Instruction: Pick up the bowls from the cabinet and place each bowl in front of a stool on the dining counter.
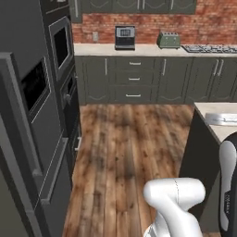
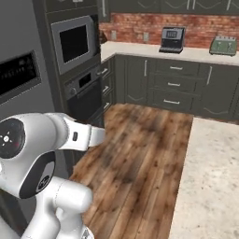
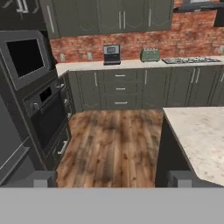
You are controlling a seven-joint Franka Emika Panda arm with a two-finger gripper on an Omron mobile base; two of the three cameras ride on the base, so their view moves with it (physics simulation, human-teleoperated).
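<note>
The bowls are out of view. The dining counter (image 3: 199, 133), with its beige speckled top and dark base, stands at the right; its top also shows in the right base view (image 2: 210, 177) and the left base view (image 1: 217, 111). Dark grey-green wall cabinets (image 3: 122, 17) with shut doors hang above the brick wall at the far end; I cannot tell which is the cabinet. My gripper (image 3: 111, 179) is open, its fingertips (image 3: 43, 179) far apart with nothing between them, and it points across the wooden floor toward the far counter.
A tall oven and microwave stack (image 3: 30, 87) lines the left side. The far counter carries a coffee machine (image 3: 111, 54), a green toaster (image 3: 150, 54) and a cooktop (image 3: 192, 60). Wooden floor (image 3: 113, 140) runs between the stack and the island.
</note>
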